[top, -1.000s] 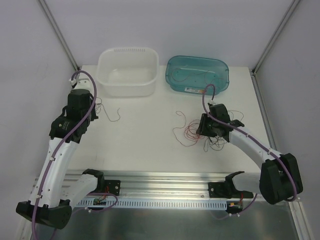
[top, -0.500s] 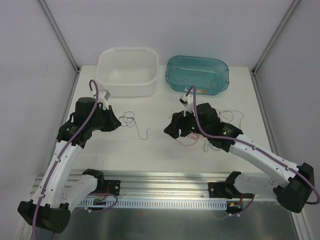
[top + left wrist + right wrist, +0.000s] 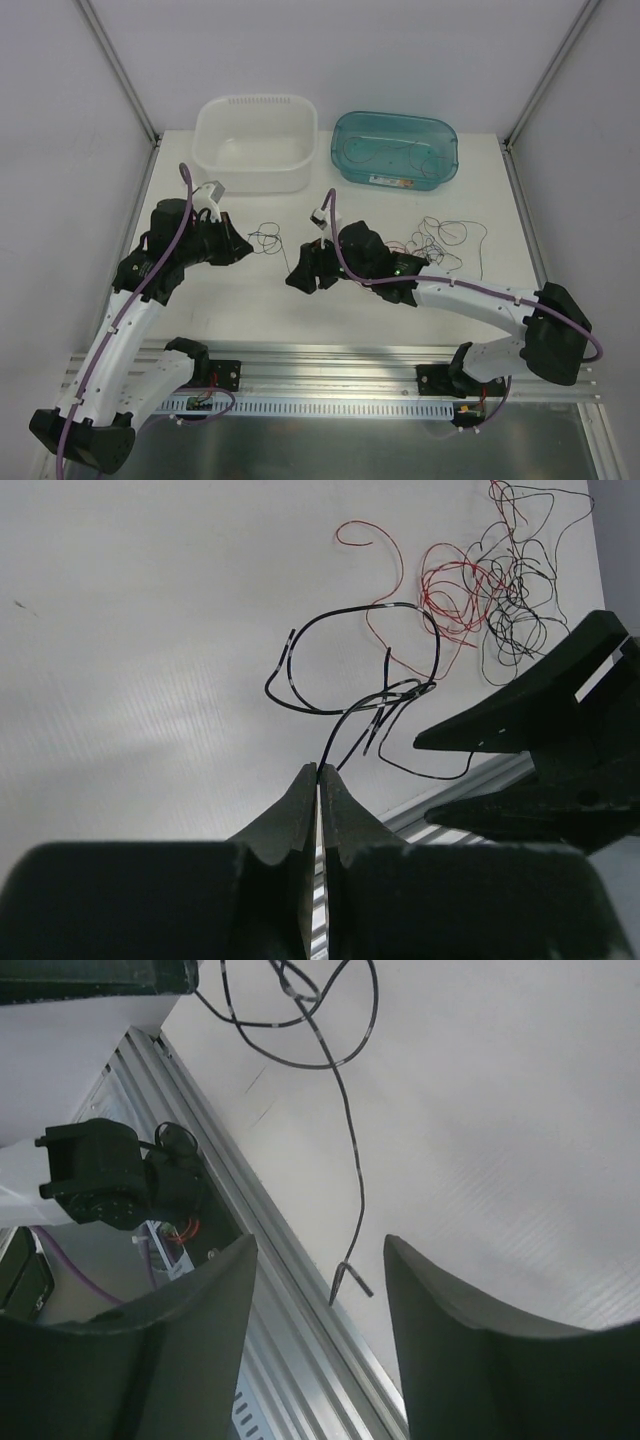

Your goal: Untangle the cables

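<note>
1. Your left pincer (image 3: 318, 772) is clamped together on a black cable (image 3: 300, 650), which loops out over the table (image 3: 150, 630).
2. Your right pincer (image 3: 320, 1250) stands apart, near that cable's loose end.
3. The other red and black cables (image 3: 445, 240) lie tangled farther right on the table.

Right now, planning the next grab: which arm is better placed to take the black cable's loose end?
Right: the right fingers stand open at the loose end of the black cable, while the left fingers are shut on it.
</note>
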Available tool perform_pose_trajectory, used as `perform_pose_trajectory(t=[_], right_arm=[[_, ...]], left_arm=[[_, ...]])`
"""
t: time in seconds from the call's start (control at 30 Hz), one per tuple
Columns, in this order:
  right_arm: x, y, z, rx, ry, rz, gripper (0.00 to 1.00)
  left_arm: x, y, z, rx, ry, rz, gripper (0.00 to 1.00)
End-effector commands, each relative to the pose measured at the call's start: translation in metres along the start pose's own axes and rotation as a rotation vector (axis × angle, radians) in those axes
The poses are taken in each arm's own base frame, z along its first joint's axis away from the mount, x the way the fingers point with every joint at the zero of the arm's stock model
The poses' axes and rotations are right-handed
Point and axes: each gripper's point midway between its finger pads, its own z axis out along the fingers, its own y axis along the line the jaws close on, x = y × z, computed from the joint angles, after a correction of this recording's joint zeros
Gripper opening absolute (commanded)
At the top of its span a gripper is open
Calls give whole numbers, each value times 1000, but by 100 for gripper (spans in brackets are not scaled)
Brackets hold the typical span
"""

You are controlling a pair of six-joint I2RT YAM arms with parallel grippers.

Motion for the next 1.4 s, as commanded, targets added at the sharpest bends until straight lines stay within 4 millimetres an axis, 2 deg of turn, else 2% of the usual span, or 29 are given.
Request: perform_pose_trajectory(t=[0.0, 0.03, 0.13, 0.23, 0.33, 0.37, 0.4, 0.43, 0.5, 0.57, 0.63, 0.67, 0.77, 0.83, 0.93, 1.03, 1.2, 1.23, 1.3, 1.37], right_arm=[[-27, 15, 3, -34, -99, 1, 55], [-29, 12, 2, -22, -105, -3, 35], [-30, -3, -9, 65, -114, -47, 1], [-33, -31, -38, 217, -115, -96, 1], [-54, -49, -73, 313, -182, -112, 1], [-53, -59, -84, 364, -174, -124, 1], [-68, -60, -101, 380, -220, -123, 1], [-68, -63, -110, 402, -209, -131, 1], [-77, -61, -124, 414, -227, -160, 1], [-91, -51, -137, 399, -247, -177, 1], [-95, -46, -145, 398, -242, -194, 1], [-103, -45, -153, 423, -267, -193, 1], [-106, -71, -178, 577, -271, -213, 1], [-103, -93, -191, 655, -270, -167, 1], [-94, -102, -191, 634, -265, -105, 1], [-81, -102, -175, 586, -219, -89, 1], [-65, -136, -177, 712, -177, -24, 1], [-61, -147, -181, 745, -169, -1, 1], [-51, -155, -180, 747, -139, 23, 1], [-44, -149, -171, 683, -106, 13, 1]], left_arm=[[-2, -8, -2, 37, -28, 9, 0], [-2, -7, -3, 35, -32, 22, 0], [3, 5, -2, -5, -41, 56, 0], [9, 23, -2, -76, -55, 108, 0], [20, 38, 1, -118, -44, 149, 0], [22, 39, 1, -114, -37, 179, 0], [28, 38, 2, -89, -20, 204, 0], [32, 35, 3, -64, -5, 215, 0], [38, 29, 7, -14, 18, 226, 0], [44, 17, 10, 67, 46, 223, 0], [47, 17, 16, 71, 62, 200, 0], [50, 21, 18, 60, 68, 190, 0], [52, 32, 24, 3, 58, 139, 0], [56, 28, 26, 32, 61, 112, 0], [59, 3, 28, 188, 50, 92, 0], [57, -18, 23, 318, 24, 116, 0], [46, -18, 15, 297, -51, 157, 0], [41, -10, 17, 243, -81, 144, 0], [40, -4, 17, 209, -103, 134, 0], [45, -6, 19, 229, -77, 132, 0]])
